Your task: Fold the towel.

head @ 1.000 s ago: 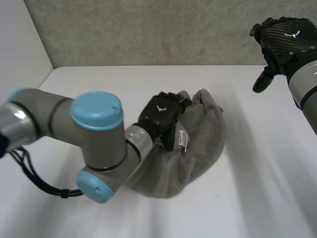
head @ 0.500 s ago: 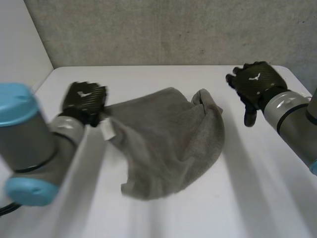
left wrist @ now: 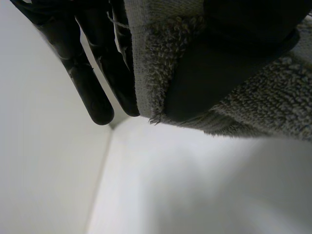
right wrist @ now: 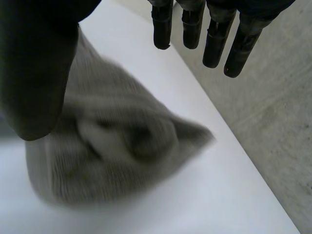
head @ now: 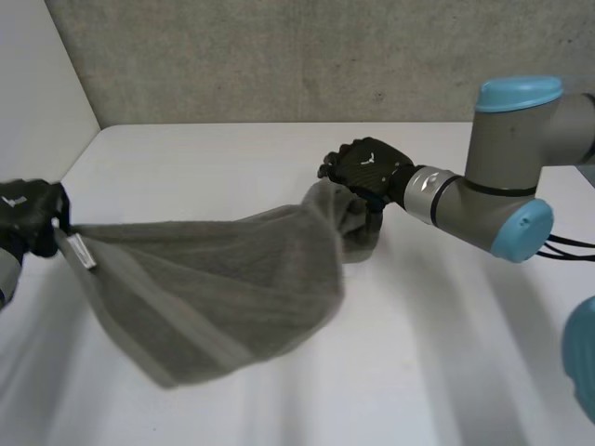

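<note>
Grey terry cloth, the towel (head: 214,288) is drawn out long over the white tabletop (head: 446,362). One corner is raised and the other end is bunched in a heap. The middle sags, and I cannot tell whether its lowest fold touches the tabletop.

The step in hand looks like opening the towel out flat before any fold is made. To do it well, the bunched end needs a firm grip on a true corner or edge rather than a fistful of folds. Both ends should then be drawn apart evenly and lowered together, so the cloth lies smooth and square.

The left hand (head: 28,218) is at the towel's raised corner, by the white label (head: 82,251). Its fingers (left wrist: 97,87) and thumb (left wrist: 219,53) are clamped on the hem, with the cloth pinched between them.

The right hand (head: 367,167) sits just over the bunched end. Its fingers (right wrist: 214,44) are straight and spread away from the thumb. The heap lies under the palm, ungrasped.
</note>
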